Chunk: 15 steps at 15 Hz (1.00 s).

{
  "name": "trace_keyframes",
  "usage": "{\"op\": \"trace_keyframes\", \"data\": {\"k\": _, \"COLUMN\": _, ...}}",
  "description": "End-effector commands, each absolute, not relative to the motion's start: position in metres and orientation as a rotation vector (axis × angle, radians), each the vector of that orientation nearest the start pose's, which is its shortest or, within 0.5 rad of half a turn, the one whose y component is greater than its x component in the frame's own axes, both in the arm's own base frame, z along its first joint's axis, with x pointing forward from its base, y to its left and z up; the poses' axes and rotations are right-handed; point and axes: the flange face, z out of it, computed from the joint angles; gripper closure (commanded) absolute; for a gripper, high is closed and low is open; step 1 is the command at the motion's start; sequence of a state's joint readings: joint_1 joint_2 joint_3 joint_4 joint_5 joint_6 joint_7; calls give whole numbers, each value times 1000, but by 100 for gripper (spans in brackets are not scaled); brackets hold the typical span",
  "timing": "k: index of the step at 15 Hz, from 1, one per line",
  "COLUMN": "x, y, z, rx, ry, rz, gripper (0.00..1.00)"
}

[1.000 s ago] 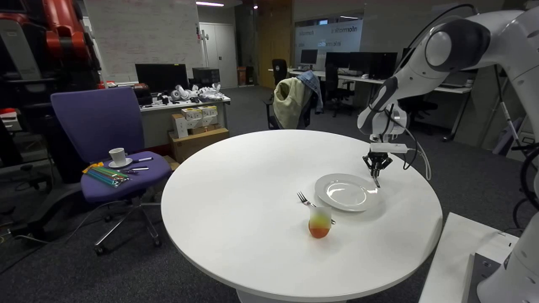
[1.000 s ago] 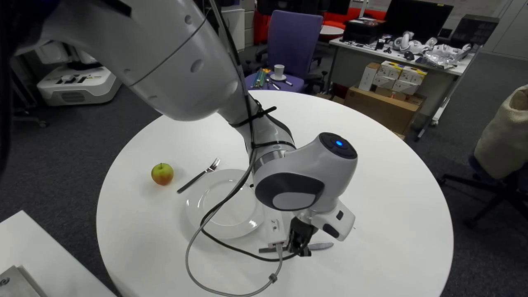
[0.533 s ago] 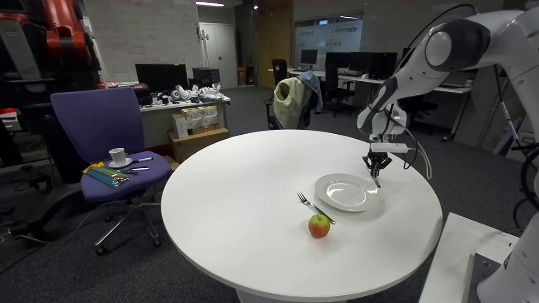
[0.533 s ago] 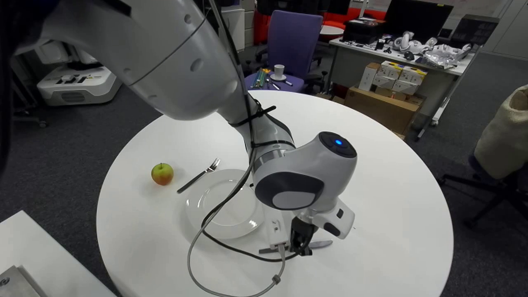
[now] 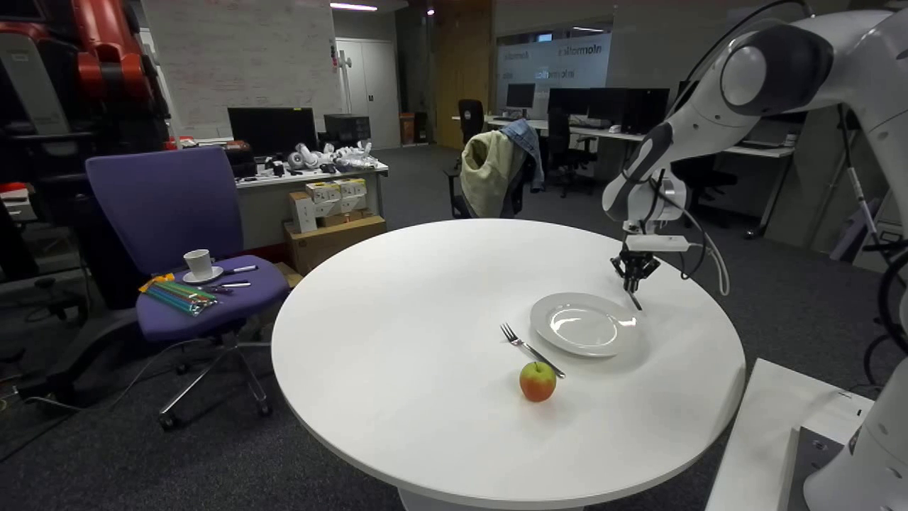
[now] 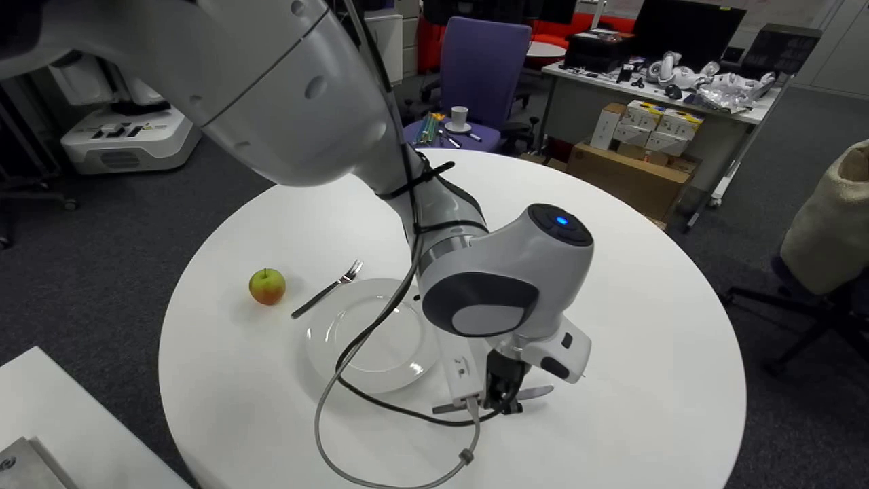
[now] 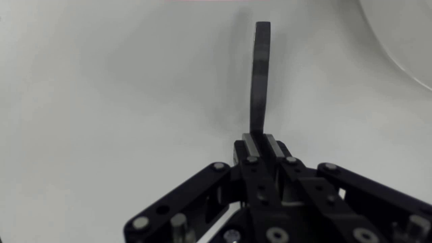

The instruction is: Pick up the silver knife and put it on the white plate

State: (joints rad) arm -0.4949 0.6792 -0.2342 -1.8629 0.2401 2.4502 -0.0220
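There's the silver knife [image 7: 260,77], pinched near its middle between the fingertips of the clenched gripper [image 7: 260,143], just beside the white plate [image 5: 583,325]! Blade [image 6: 536,392] juts out on the side farther from the plate in an exterior view, handle [image 6: 451,408] out the other way. And from the wrist, that blunt handle end points straight ahead, clear of the plate's edge. Opposite the knife, just beside the plate, lies the fork [image 6: 327,290]; the apple [image 5: 537,382] sits farther out beyond it, on the round white table [image 5: 411,319].
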Motion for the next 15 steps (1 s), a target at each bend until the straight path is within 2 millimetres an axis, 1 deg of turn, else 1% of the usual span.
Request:
{"op": "trace_keyframes", "data": {"k": 1, "x": 468, "y": -411, "z": 179, "rx": -2885, "ry": 1213, "rz": 92, "gripper": 98}}
{"op": "trace_keyframes", "data": {"k": 5, "x": 474, "y": -405, "z": 186, "rx": -2956, "ry": 1117, "rz": 100, "gripper": 98}}
{"op": "trace_keyframes", "data": {"k": 11, "x": 495, "y": -383, "z": 199, "rx": -3083, "ry": 915, "rz": 107, "gripper": 98}}
{"op": "trace_keyframes", "data": {"k": 15, "x": 507, "y": -370, "z": 206, "rx": -3136, "ry": 822, "rz": 101, "gripper": 98}}
